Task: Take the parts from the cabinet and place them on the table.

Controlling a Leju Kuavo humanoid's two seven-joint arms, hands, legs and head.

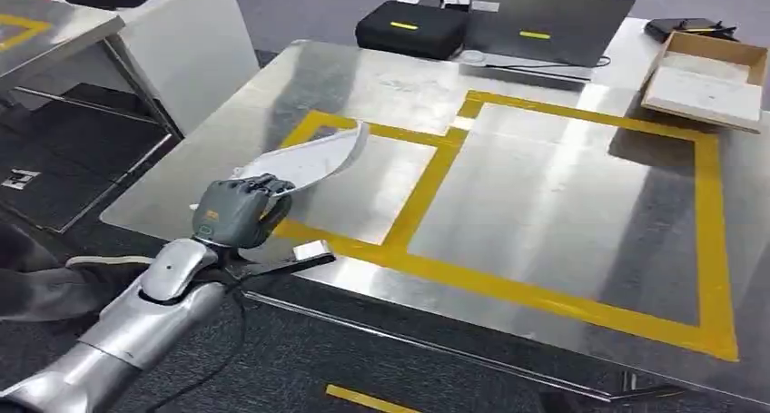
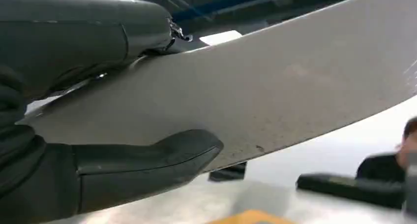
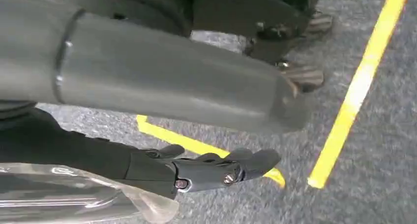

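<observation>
We are gripping a curved, matte white part (image 1: 313, 162) in our left hand (image 1: 238, 211) over the brushed-steel table (image 1: 545, 204); our right hand (image 3: 206, 172) is hanging open above grey carpet.

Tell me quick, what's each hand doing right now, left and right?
Left hand: holding the curved white part over the table.
Right hand: holding nothing, fingers stretched out, hanging over the floor.

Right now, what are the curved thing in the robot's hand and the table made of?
The curved part looks like matte pale-grey plastic or painted metal; I can't tell which. The table looks like brushed steel, shiny with blurry reflections. The left hand grips the part.
</observation>
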